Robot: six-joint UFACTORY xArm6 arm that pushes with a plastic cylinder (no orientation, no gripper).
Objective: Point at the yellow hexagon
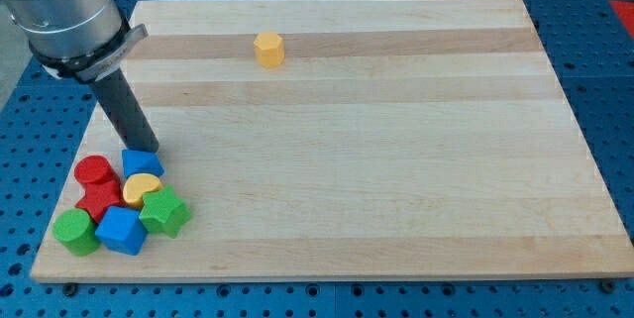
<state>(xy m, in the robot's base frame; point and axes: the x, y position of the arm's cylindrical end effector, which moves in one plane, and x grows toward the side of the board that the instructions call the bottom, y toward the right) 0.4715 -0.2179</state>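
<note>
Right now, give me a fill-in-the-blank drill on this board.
1. The yellow hexagon stands alone near the view's ____ edge.
2. My tip touches a ____ block at the cluster's top.
3. The green star lies at the cluster's ____ side.
4. The green cylinder sits left of a ____ cube.

Missing: top; blue; right; blue

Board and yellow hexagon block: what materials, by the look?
Pale wooden board: looks like light wood, matte, with visible grain and lengthwise glued strips. Yellow hexagon block: opaque, even colour, matte; painted wood or plastic, cannot tell which. My tip sits far off, beside the blue block.
</note>
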